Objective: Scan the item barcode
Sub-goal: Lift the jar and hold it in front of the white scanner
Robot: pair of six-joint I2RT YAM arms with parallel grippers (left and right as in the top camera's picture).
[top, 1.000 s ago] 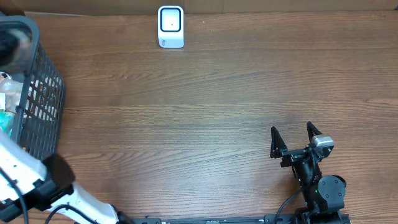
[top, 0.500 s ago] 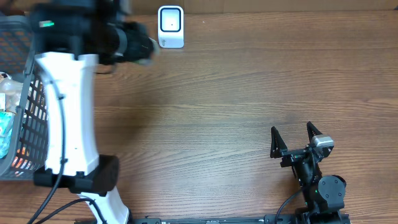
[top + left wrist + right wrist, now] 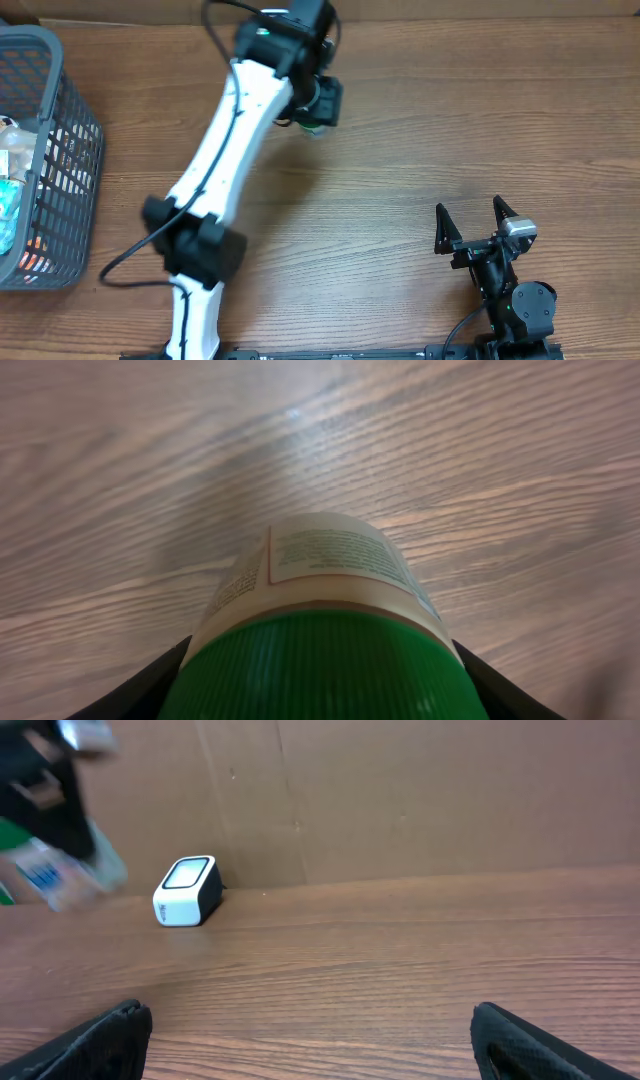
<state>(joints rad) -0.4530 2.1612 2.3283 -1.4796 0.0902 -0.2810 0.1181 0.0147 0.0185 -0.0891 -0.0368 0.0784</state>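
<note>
L gripper (image 3: 318, 102) clamped on bottle (image 3: 330, 565); green cap (image 3: 325, 670) faces wrist cam, printed label on top; bottle held above table (image 3: 450, 130) at far side, near scanner (image 3: 188, 892); overhead view hides scanner under L arm; R gripper (image 3: 476, 225) jaws wide apart, near front edge; basket (image 3: 70, 110) w/ items at far L.

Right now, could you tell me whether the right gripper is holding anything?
No, the right gripper is open, with nothing but the wooden table showing in its gap.
</note>
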